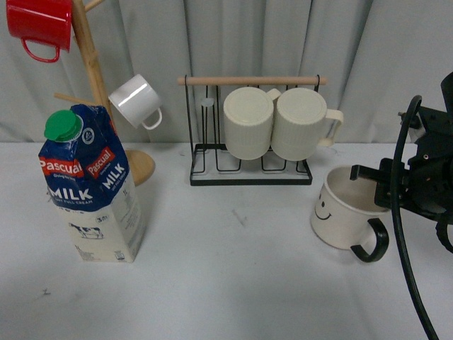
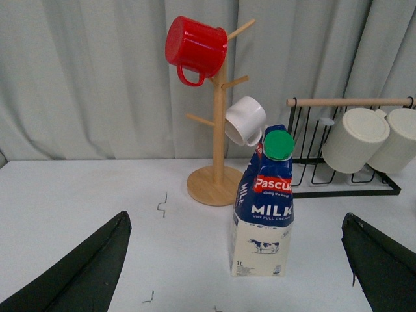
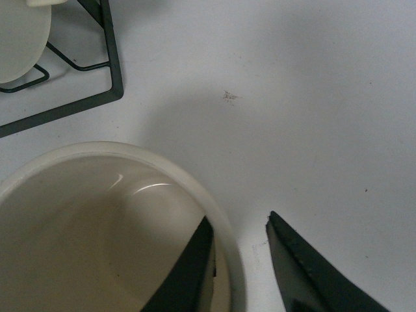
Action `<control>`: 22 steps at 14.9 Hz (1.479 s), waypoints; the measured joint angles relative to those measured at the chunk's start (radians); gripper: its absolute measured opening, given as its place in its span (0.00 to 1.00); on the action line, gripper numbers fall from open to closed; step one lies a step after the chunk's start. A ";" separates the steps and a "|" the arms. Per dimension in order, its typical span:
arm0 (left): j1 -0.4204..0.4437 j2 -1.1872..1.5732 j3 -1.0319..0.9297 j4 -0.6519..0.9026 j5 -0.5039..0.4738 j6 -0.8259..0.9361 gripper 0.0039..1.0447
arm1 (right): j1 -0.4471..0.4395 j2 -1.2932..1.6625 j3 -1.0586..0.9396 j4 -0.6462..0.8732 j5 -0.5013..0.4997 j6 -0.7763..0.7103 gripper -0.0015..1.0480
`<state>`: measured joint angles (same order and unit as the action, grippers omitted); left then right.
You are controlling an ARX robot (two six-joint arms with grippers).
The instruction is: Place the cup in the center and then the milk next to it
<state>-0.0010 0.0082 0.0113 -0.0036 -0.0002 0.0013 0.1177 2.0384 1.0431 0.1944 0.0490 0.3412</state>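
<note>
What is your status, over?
Left gripper open, empty. Right gripper closing, astride cup rim. Milk upright, untouched. No obstruction seen.

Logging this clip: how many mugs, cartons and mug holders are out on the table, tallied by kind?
Mugs: 5 (red mug, small white mug, left ribbed mug, right ribbed mug, smiley cup)
Cartons: 1 (milk carton)
Mug holders: 2 (wooden tree, wire rack)
Total: 8
</note>
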 joint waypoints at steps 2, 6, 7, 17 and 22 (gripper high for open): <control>0.000 0.000 0.000 0.000 0.000 0.000 0.94 | 0.000 -0.005 -0.001 -0.003 -0.002 0.000 0.21; 0.000 0.000 0.000 0.000 0.000 0.000 0.94 | 0.016 -0.056 -0.014 -0.020 -0.011 0.002 0.03; 0.000 0.000 0.000 0.000 0.000 0.000 0.94 | 0.113 -0.136 -0.014 -0.051 -0.011 0.028 0.03; 0.000 0.000 0.000 0.000 0.000 0.000 0.94 | 0.255 0.009 0.141 -0.261 0.086 0.128 0.03; 0.000 0.000 0.000 0.000 0.000 0.000 0.94 | 0.254 0.031 0.158 -0.248 0.072 0.129 0.11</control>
<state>-0.0010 0.0082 0.0113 -0.0036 -0.0002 0.0013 0.3717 2.0697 1.2007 -0.0540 0.1215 0.4698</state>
